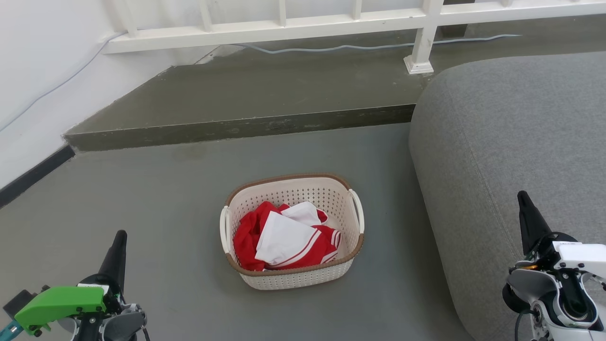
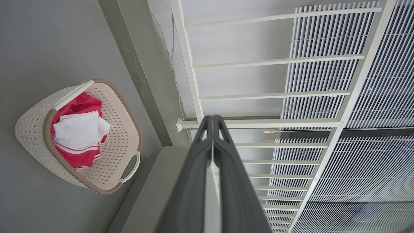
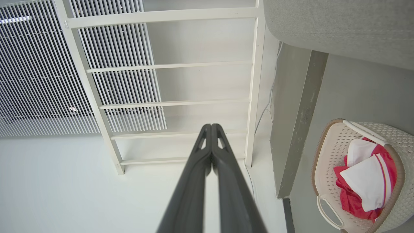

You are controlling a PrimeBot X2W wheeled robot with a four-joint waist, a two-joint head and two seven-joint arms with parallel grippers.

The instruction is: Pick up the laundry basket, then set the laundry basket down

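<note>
Laundry basket: a cream perforated basket (image 1: 293, 280) with a brown rim stands upright on the grey floor (image 1: 165, 199), in the middle of the head view, near a grey sofa (image 1: 511, 142) on its right.
Contents: crumpled red and white clothes (image 1: 284, 237) lie inside.
Handles: two white loops, one at each side, with nothing touching them.
Left gripper (image 1: 120, 239): low at the left, well apart from the basket; fingers pressed together, holding nothing.
Right gripper (image 1: 522, 198): low at the right, in front of the sofa, well apart from the basket; fingers likewise together, empty.
Step in hand: cannot be settled. A basket resting on the floor with both arms clear fits a lift still to come, and equally a basket lifted and put back.
Next move: these views single out none.
</note>
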